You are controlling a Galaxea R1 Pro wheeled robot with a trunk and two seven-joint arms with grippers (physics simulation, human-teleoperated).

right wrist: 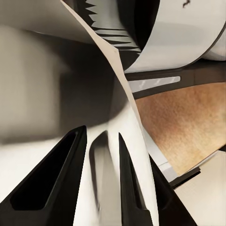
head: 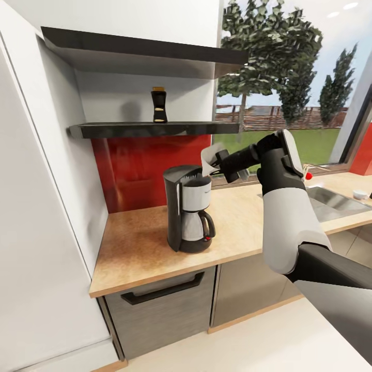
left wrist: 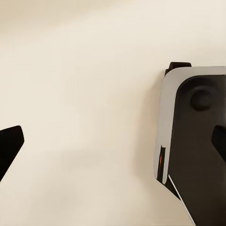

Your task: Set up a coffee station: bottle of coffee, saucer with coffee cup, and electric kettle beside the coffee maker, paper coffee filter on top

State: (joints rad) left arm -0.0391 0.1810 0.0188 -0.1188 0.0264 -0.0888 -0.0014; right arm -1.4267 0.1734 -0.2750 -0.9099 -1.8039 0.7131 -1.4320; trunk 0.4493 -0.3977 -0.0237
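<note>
The black and silver coffee maker [head: 188,209] stands on the wooden countertop [head: 134,248], under the shelves. Just above its open top, to the right, my right gripper [head: 221,166] is shut on a white paper coffee filter [head: 210,156]. In the right wrist view the filter [right wrist: 120,101] runs between the two dark fingers [right wrist: 52,183] of the right gripper [right wrist: 100,136], with the coffee maker [right wrist: 183,33] close beyond. The dark bottle of coffee [head: 159,105] stands upright on the lower shelf [head: 129,129]. My left gripper [left wrist: 113,141] is open over pale floor.
A sink [head: 330,200] is set into the counter at the right, with a small white object [head: 360,194] beyond it and a red knob [head: 308,175] behind my right arm. A white tall cabinet [head: 36,232] walls the counter's left end. Part of the robot's body [left wrist: 197,141] shows under the left gripper.
</note>
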